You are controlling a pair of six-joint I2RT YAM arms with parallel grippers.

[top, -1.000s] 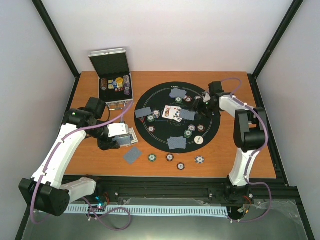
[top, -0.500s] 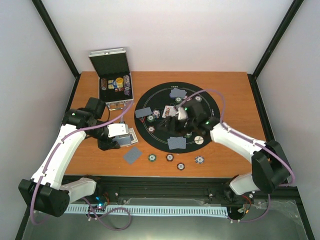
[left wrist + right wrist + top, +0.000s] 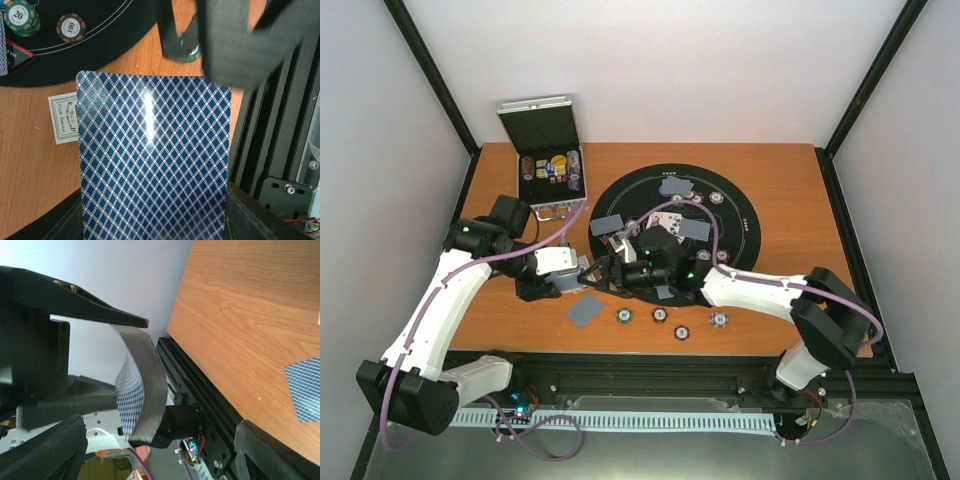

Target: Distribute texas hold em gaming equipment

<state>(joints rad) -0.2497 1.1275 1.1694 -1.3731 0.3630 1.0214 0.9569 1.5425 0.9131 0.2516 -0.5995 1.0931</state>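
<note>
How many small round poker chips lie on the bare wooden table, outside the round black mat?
4, in a loose row near the front edge: leftmost chip, second, third, rightmost. The right arm may hide others.

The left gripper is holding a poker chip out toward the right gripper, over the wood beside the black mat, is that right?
Not a chip: the left gripper holds a stack of blue-backed cards, plain in the left wrist view. Otherwise right: held toward the right gripper, over the wood beside the black mat.
</note>
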